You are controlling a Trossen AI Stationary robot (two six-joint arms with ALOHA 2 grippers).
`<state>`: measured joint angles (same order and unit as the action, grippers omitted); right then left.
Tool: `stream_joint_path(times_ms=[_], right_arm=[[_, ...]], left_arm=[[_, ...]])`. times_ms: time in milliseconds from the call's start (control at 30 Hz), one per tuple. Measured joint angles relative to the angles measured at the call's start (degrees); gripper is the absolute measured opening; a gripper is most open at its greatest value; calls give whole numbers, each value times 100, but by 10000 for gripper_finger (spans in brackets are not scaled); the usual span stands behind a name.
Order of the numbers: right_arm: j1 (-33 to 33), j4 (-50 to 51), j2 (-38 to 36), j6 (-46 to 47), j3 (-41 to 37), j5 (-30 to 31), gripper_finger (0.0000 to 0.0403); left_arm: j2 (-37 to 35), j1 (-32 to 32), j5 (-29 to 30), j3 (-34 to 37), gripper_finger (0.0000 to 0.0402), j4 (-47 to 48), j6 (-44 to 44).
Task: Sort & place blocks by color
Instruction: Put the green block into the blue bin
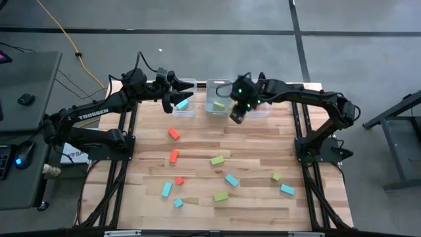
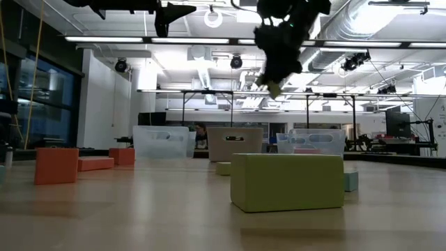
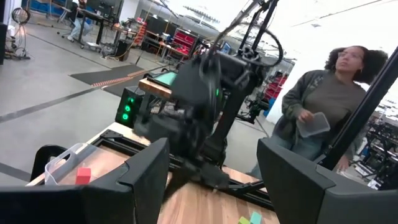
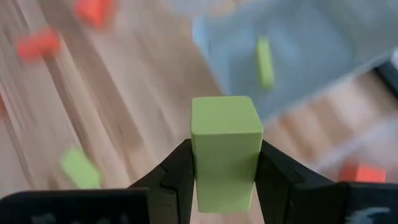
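A: Where's the right gripper point(image 1: 237, 117)?

B: High over the table's point(image 1: 256, 148) far edge, clamped on 1 green block point(image 4: 225, 149), beside the middle bin point(image 1: 218, 105), which holds 1 green bar point(image 1: 218, 105).

A: And the left gripper point(image 1: 179, 91)?

B: Jaws spread, empty, above the left bin point(image 1: 183, 105) holding 1 blue block point(image 1: 182, 104).

A: Open room?

B: Bare wood separates the bins from the loose blocks point(image 1: 217, 160) scattered nearer the front edge.

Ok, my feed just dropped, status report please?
Right gripper shut on green block, airborne near middle bin. Left gripper open, empty, above left bin. Nothing in the way.
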<state>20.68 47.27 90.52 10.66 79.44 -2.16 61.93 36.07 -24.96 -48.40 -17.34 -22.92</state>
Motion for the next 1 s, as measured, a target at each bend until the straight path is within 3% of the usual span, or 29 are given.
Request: stream_joint_path(times_ms=[300,567,667,1000], right_arm=[[255,-1642,12,4,234,65,108],[460,-3197,402,-122,234,1017,108],[518,-3216,732,-147,234,1095,108],[528,-2280,1629,326,224,496,108]], left_arm=[[0,0,-1,0,225,0,0],[0,2,-1,0,225,0,0],[0,-2,-1,0,225,0,0],[0,-9,-1,0,225,30,0]])
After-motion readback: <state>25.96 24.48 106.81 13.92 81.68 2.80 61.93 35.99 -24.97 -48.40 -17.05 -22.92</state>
